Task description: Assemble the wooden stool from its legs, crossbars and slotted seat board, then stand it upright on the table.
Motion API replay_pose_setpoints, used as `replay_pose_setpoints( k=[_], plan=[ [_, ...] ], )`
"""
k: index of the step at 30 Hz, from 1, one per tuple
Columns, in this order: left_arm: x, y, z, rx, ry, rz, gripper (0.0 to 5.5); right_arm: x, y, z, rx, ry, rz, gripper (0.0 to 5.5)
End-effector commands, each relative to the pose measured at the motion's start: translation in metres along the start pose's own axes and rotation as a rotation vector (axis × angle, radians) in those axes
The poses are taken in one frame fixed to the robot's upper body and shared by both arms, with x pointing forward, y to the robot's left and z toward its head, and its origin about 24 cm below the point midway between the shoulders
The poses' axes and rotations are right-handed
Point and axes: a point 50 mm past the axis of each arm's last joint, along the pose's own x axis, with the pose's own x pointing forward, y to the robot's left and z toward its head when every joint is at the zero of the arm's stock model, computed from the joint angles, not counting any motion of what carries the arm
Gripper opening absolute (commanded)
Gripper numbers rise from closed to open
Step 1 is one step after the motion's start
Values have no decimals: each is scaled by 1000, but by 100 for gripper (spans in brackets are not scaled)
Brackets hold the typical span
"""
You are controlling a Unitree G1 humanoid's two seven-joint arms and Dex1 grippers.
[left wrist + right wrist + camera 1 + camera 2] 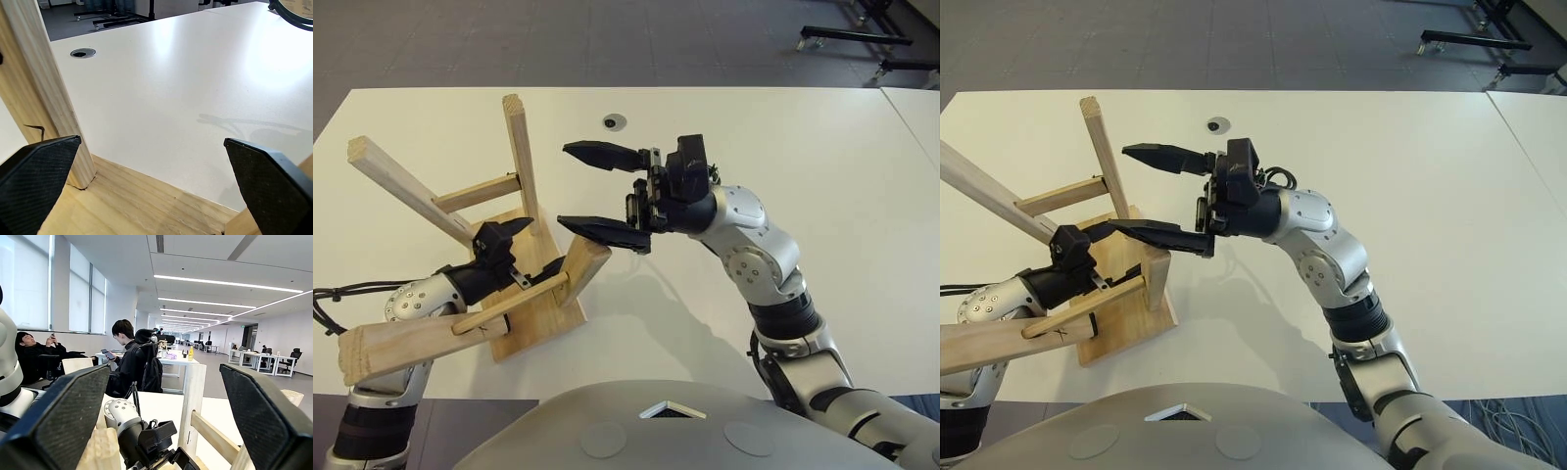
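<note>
Pale wooden stool point(536, 315) lies upside down, legs splayed; left and right jaws gape wide, empty.

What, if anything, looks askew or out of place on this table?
The stool is upside down, seat board flat on the table, legs pointing up rather than standing. The right end effector is open beside it.

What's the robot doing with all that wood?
The robot is working on a wooden stool. The stool lies upside down on the table, legs sticking up. Its left end effector sits open at the seat board, and its right end effector hovers open over one leg. It is not standing upright yet.
</note>
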Motion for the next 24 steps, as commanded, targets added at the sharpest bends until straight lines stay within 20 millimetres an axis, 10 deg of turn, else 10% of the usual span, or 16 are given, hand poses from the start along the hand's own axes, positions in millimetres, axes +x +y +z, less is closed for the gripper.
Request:
replay_pose_setpoints(
  k=[1, 13, 24],
  plan=[
    [11, -2, -3, -8, -49, 58, 540, -21, -12, -10, 28, 144, -4, 411],
    [29, -21, -8, -7, -158, 168, 540, -46, -46, 15, 18, 251, 102, 411],
    [30, -24, -30, -91, -177, 238, 540, -5, -36, 65, -31, 55, 219, 411]
  ],
)
